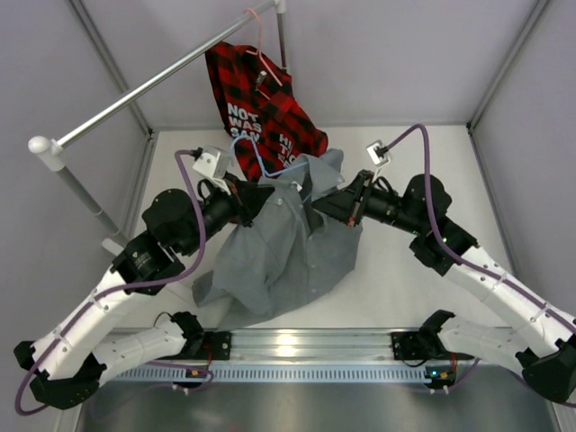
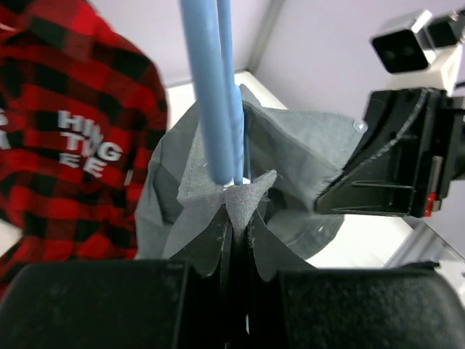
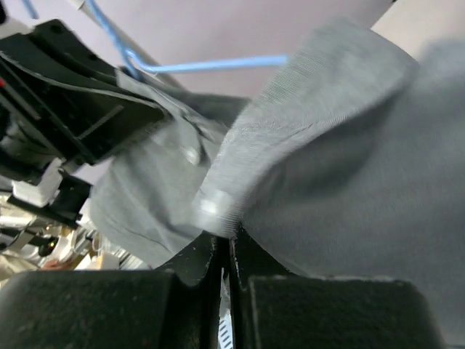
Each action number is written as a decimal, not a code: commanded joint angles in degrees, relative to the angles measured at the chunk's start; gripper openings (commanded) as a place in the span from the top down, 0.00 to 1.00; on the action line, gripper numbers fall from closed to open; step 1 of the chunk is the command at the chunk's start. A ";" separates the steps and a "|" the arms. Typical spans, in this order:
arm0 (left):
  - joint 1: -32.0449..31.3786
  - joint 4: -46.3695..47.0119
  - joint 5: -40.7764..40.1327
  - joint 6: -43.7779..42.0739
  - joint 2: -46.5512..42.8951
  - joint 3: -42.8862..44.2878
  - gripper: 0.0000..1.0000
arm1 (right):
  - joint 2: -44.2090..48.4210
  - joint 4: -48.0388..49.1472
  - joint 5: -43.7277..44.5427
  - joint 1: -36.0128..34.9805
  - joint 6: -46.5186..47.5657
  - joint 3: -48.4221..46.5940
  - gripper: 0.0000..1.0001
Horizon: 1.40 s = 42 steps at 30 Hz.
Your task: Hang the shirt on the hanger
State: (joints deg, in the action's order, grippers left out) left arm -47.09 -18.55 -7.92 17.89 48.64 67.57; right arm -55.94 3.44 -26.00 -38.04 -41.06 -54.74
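Pinching hanger (image 2: 211,94) and shirt (image 2: 305,160) together, left fingers (image 2: 205,249) face right fingers (image 3: 190,263), clamped on the shirt.

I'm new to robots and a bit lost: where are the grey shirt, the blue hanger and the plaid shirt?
grey shirt (image 1: 279,261), top view, draped body.
blue hanger (image 2: 211,87), left wrist view, thick bar.
plaid shirt (image 1: 270,108), top view, checked front.

Bright even light, soft shadows, glare on the metal rail (image 1: 288,345), shirt (image 3: 341,167) blurred near right wrist lens
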 commanded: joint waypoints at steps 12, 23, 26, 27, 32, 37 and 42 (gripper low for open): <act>0.07 21.98 8.56 3.91 -5.58 -9.91 1.00 | 0.39 19.92 10.78 -13.11 -3.58 18.85 1.00; 0.07 19.96 11.17 -2.58 -5.49 -9.57 1.00 | 15.03 6.70 18.06 -13.29 6.31 22.40 0.33; 0.07 16.89 14.58 -5.92 -5.66 -8.95 1.00 | 24.87 -8.02 24.30 -13.20 12.29 21.70 0.32; 0.07 16.27 16.17 -6.98 -5.84 -8.69 1.00 | 27.53 -11.84 25.11 -13.11 13.80 21.35 0.32; 0.07 13.89 32.30 -9.89 -4.26 -8.16 1.00 | 41.24 -27.43 25.65 -13.02 21.26 12.23 0.32; 0.07 17.83 46.58 -5.94 1.71 -7.63 1.00 | 31.88 -35.43 19.16 -13.11 29.45 -2.89 0.27; 0.07 23.19 56.76 -3.57 6.29 -7.98 1.00 | 21.68 -34.73 12.22 -13.11 33.41 -12.84 0.29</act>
State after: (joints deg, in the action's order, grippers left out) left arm -47.00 -4.08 37.19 12.25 54.19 57.87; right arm -28.32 -25.61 -7.94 -50.78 -13.13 -64.34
